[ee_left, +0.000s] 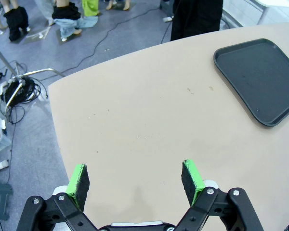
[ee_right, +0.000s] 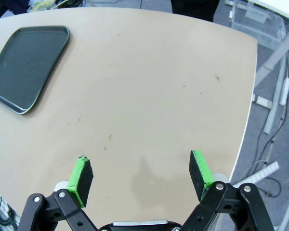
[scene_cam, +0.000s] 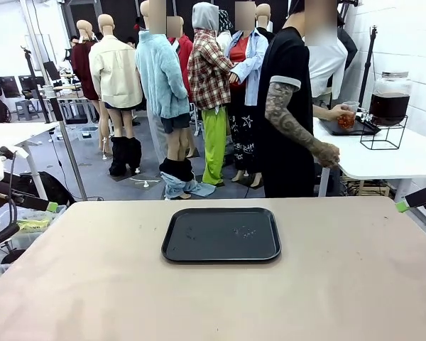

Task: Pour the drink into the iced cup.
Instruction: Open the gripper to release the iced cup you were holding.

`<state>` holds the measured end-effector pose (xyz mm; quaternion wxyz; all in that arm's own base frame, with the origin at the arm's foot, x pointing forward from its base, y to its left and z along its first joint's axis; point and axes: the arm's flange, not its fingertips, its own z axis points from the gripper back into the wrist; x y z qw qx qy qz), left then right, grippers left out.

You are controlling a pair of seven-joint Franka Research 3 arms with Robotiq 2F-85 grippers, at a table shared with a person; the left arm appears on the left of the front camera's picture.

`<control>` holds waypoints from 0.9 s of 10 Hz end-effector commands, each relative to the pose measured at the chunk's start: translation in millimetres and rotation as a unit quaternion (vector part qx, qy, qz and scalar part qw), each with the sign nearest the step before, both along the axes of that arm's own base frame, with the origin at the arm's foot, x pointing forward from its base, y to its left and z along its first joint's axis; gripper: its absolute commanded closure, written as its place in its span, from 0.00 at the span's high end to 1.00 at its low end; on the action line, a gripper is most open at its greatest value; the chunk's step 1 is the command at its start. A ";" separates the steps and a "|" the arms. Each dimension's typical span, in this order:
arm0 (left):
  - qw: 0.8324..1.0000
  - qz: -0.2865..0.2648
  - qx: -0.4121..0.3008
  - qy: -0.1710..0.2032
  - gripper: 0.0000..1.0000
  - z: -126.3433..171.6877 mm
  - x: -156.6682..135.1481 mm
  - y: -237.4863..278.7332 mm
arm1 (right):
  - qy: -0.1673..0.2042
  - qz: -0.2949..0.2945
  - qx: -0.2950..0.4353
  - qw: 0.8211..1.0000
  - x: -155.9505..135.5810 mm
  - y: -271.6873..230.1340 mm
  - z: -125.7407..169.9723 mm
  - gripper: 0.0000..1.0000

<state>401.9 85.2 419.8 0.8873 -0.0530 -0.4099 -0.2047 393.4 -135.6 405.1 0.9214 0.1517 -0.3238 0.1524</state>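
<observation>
Reddish-brown drink sits in a small clear plastic cup held by the person's hand at the far right, over a white side surface (beside a glass dispenser jar). On the near beige surface lies a black square tray, and both the left end effector and the right end effector hover spread wide, holding nothing.

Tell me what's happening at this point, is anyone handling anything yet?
Only the person is. Standing at the white side table behind the work table, they hold a clear cup with some reddish drink in it, beside a glass dispenser jar of dark liquid. On the tan work table there is a black tray with nothing standing on it. The left gripper and right gripper both hover open over bare tabletop, holding nothing. No pouring has started.
</observation>
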 end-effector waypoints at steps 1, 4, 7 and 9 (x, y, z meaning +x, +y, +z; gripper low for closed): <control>1.000 0.005 0.001 -0.007 1.00 -2.4 -0.5 -0.1 | -0.002 0.008 -0.006 1.000 0.3 -1.8 -0.4 1.00; 1.000 0.005 0.001 -0.007 1.00 -2.4 -0.5 -0.1 | -0.002 0.008 -0.006 1.000 0.3 -1.8 -0.4 1.00; 1.000 0.005 0.001 -0.007 1.00 -2.4 -0.5 -0.1 | -0.002 0.008 -0.006 1.000 0.3 -1.8 -0.4 1.00; 1.000 0.005 0.001 -0.007 1.00 -2.4 -0.5 -0.1 | -0.002 0.008 -0.006 1.000 0.3 -1.8 -0.4 1.00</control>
